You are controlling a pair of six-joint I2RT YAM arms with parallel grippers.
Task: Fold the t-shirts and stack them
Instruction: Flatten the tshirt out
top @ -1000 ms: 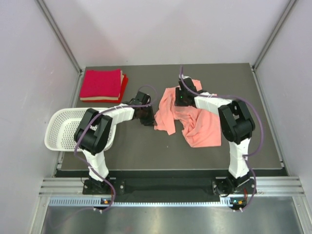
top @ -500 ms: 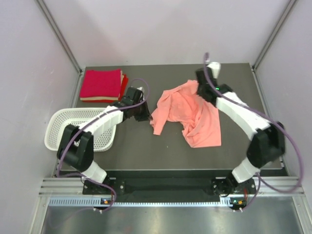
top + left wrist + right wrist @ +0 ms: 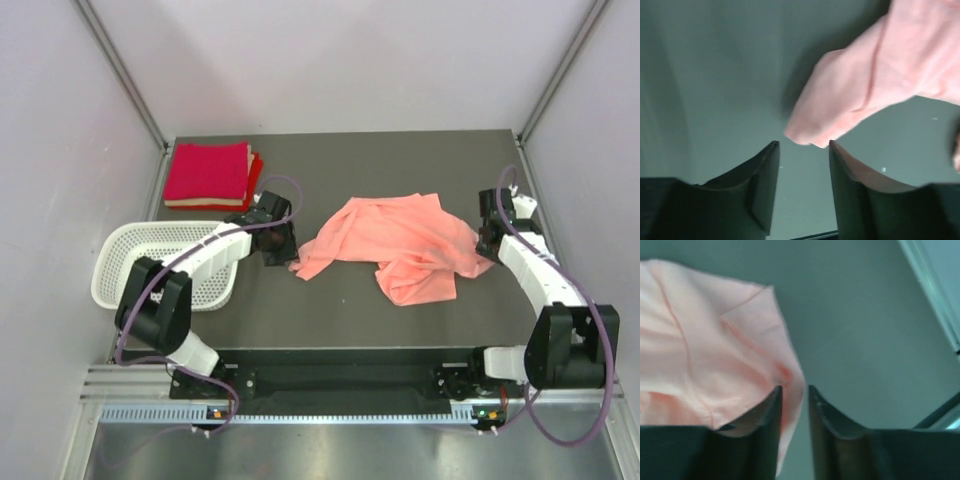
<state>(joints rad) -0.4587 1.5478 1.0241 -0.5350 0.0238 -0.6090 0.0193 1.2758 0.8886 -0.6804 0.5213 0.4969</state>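
Here's the salmon-pink soft cloth t-shirt (image 3: pixel 400 235), lying rumpled across the middle of the dark grey table (image 3: pixel 330 310), drawn out from nine o'clock to three o'clock with a bunched lump sagging toward five. Over at its three o'clock edge, the right gripper (image 3: pixel 795 388) has its fingers pressed nearly together with a fold of the pink hem running down between them, so that's a pinch on the cloth. At the nine o'clock end, the left gripper (image 3: pixel 803 145) stands with jaws apart, bare table showing in the gap, and the shirt's pointed corner sits just off the fingertips, not clamped as far as the wrist view shows. Up at ten o'clock the stack of crimson and red folded tees (image 3: pixel 207 172) waits, and the white perforated plastic basket (image 3: pixel 110 250) sits at the table's nine o'clock edge. This looks like the flattening step, before any fold. Next, I'd judge, the left claw must move away toward the back, leaving that corner where it lies.
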